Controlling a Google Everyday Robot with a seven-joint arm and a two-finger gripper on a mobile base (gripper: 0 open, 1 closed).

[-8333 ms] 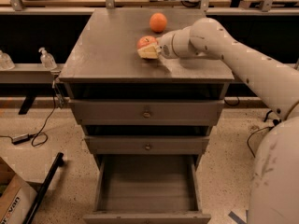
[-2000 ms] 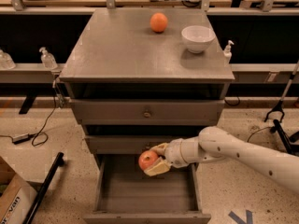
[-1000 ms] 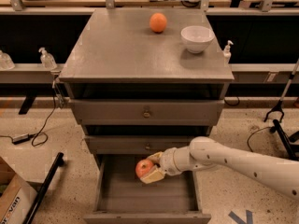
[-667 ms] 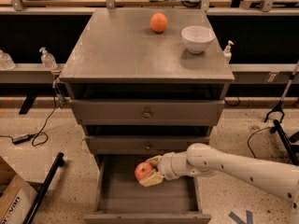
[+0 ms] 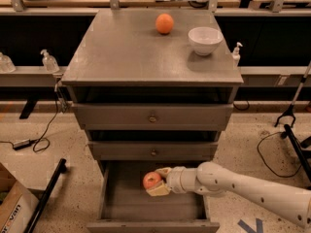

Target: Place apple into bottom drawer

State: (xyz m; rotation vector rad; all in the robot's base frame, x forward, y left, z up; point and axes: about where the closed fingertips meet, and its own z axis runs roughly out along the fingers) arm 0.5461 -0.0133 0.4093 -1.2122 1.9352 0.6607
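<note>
The red apple (image 5: 151,179) with pale patches is held in my gripper (image 5: 159,180) inside the open bottom drawer (image 5: 121,205) of the grey cabinet. The gripper is shut on the apple, with one finger above it and one below. My white arm (image 5: 243,187) reaches in from the lower right over the drawer's right side. The apple is in the middle of the drawer, near its back, low over the plain grey floor. Whether it touches the floor is unclear.
An orange fruit (image 5: 164,23) and a white bowl (image 5: 205,40) stand on the cabinet top (image 5: 121,52). Two shut knobbed drawers (image 5: 152,118) are above the open one. A cardboard box (image 5: 12,208) and a black bar (image 5: 46,195) lie on the floor at left.
The gripper has carried the apple from the cabinet top down into the open bottom drawer. Over the last second it moved slightly right and lower inside the drawer.
</note>
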